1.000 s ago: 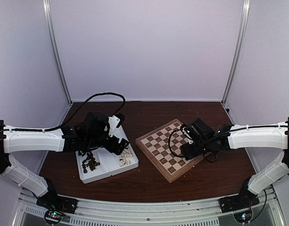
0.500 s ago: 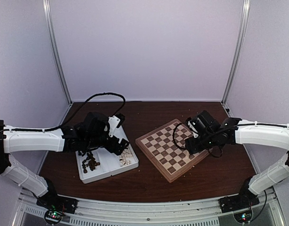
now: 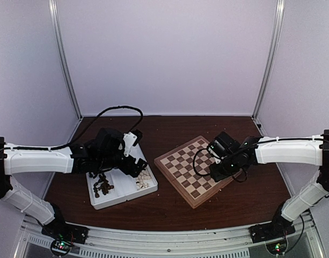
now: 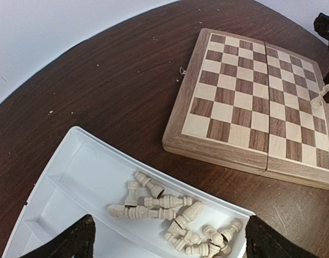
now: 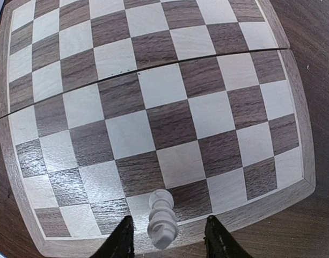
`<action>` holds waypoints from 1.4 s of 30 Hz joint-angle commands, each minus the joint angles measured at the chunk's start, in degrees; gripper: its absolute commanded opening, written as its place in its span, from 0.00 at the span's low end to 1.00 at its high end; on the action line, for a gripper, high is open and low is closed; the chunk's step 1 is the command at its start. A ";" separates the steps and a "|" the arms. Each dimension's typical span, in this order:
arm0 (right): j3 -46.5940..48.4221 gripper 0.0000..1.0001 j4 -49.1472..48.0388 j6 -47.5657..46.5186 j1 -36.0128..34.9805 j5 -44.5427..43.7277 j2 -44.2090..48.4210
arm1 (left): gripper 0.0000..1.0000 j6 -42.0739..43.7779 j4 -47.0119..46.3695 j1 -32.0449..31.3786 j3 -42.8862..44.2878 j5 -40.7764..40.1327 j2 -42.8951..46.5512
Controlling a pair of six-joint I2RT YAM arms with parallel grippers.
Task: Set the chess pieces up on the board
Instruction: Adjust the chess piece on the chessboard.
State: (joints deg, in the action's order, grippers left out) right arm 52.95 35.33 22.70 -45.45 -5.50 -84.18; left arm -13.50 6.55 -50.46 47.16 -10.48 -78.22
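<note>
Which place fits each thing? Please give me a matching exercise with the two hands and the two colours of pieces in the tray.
1. left hand
2. right hand
3. dark brown pieces
4. loose cream pieces

a. white tray, right compartment
b. open above the tray
c. tray, left compartment
d. at the board edge, astride one standing cream piece

Pairs: 1-b, 2-d, 3-c, 4-a.

I read this as lab test cell, not home. Plain white panel walls (image 3: 169, 54) box in dark table (image 3: 169, 129) beyond and either side of jaws. Aluminium corner posts (image 3: 65, 59). At table's near edge, slotted metal rail (image 3: 169, 236) carries arm bases (image 3: 62, 230), bare circuit boards (image 3: 59, 246), LEDs lit.
</note>
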 commanded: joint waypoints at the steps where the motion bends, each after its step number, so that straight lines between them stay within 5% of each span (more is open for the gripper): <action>1: 1.20 0.41 -0.32 0.33 0.33 0.21 -0.52 | 0.98 0.19 -1.42 0.19 -0.63 -0.15 1.24; 25: 2.51 0.11 0.97 -0.63 0.35 0.83 -1.78 | 0.98 -0.03 -1.58 0.18 -1.26 -0.17 2.04; 42: 2.09 0.10 2.38 -0.30 0.51 -4.43 -0.28 | 0.98 -0.13 -1.99 0.18 -1.21 0.00 1.49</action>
State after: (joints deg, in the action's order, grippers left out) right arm 54.17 37.93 22.33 -45.28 -7.77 -84.95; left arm -13.52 6.55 -50.46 46.50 -10.48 -77.32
